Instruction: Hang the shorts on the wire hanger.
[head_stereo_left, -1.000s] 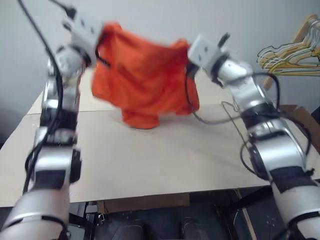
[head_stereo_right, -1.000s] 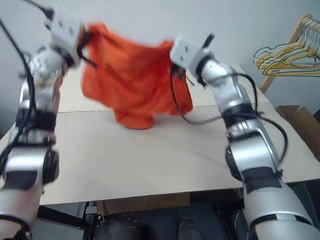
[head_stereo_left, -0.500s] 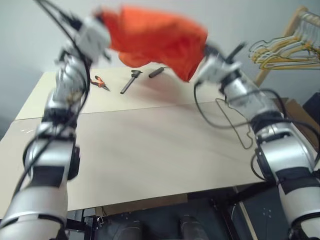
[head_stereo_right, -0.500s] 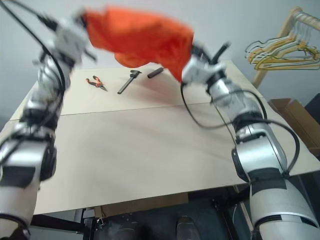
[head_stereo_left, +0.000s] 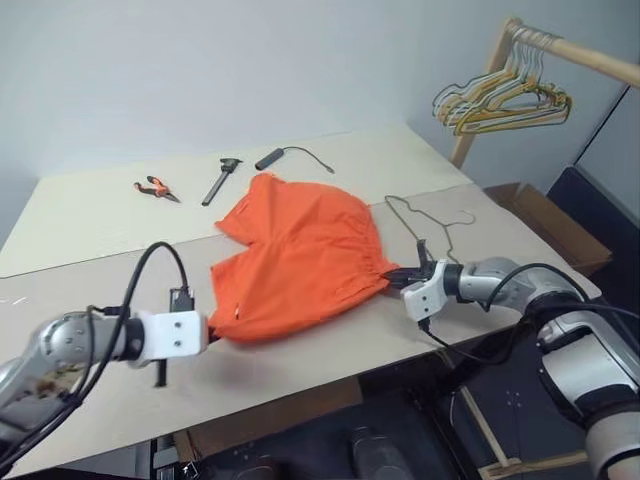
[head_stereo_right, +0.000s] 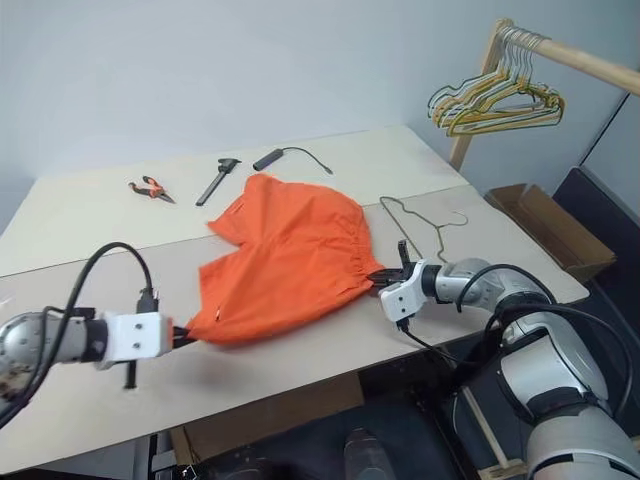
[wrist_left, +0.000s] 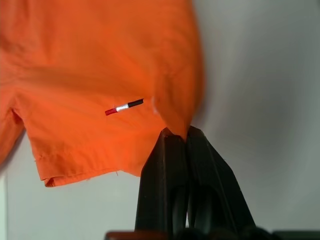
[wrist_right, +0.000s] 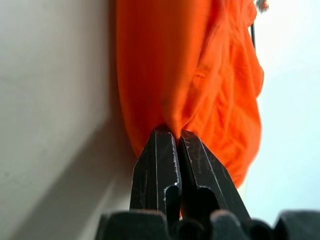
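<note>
Across the pale wooden table (head_stereo_left: 300, 350) in front of me, the shorts (head_stereo_left: 290, 255) lie spread flat, bright orange, their long axis slanting from the near left toward the far right. Both of my grippers pinch the near edge. My right gripper (head_stereo_left: 397, 272) is clamped tight on the gathered waistband corner at the right. My left gripper (head_stereo_left: 213, 327) is clamped just as tight on the fabric's lower left corner, with a small red and white tag (wrist_left: 124, 106) close to its fingers.

Just beyond the right gripper lies the wire hanger (head_stereo_left: 425, 215), thin and dull grey, flat on the table beside the shorts' right edge, apart from the cloth, hook pointing toward the far right. My right arm is clearly the nearer one. I judge it will have to let go before it can fetch the hanger.

Smaller tools, pliers (head_stereo_left: 152, 187) among them, sit at the far edge.
</note>
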